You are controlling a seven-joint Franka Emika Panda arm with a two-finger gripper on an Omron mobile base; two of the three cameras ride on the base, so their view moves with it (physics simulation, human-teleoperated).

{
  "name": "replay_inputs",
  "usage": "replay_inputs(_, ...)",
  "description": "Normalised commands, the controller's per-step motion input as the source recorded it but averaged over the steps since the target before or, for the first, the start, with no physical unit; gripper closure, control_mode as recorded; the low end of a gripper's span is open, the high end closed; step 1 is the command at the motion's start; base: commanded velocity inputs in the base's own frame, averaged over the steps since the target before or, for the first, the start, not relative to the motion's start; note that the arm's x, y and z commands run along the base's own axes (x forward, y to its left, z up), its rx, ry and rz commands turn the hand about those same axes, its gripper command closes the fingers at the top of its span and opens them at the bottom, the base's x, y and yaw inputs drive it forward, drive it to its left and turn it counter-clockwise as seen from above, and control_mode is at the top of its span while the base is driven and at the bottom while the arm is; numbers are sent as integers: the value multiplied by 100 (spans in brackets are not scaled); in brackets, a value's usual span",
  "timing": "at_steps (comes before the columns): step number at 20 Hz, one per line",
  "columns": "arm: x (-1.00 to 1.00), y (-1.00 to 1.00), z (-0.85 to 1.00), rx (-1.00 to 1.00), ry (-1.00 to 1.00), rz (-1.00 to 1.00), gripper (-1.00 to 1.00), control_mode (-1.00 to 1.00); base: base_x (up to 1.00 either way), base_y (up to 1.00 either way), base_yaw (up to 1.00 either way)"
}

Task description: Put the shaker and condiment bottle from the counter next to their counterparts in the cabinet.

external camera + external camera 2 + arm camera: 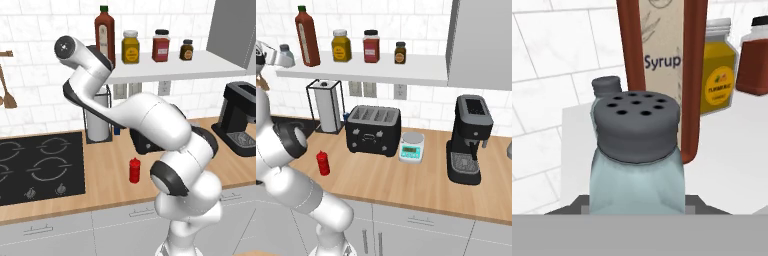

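The pale blue-green shaker [637, 165] with its grey holed cap stands upright close to the camera in the hand view, and my gripper [637, 207] is shut on its lower body. Just behind it to the left peeks the grey cap of the counterpart shaker [607, 85]. The tall dark-red syrup bottle [662, 75] rises right behind both on the white cabinet shelf [421, 70]. A shaker [285, 55] stands at the shelf's left end beside my hand. The red condiment bottle [134, 170] stands upright on the counter [110, 175], in front of the toaster [373, 129].
On the shelf, right of the syrup bottle [104, 32], stand a yellow jar [130, 47], a red jar [161, 45] and a small dark jar [186, 50]. The counter carries a paper-towel holder [329, 106], a scale [412, 147], a coffee machine [470, 137] and the stovetop [35, 167].
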Motion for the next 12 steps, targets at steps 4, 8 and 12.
replay_inputs(4,25,4,-15,0,0,0,100,-100,0,0,0)
replay_inputs(8,29,2,-6,0,0,0,100,-100,0,0,0)
replay_inputs(12,24,6,-10,0,0,0,100,-100,0,0,0)
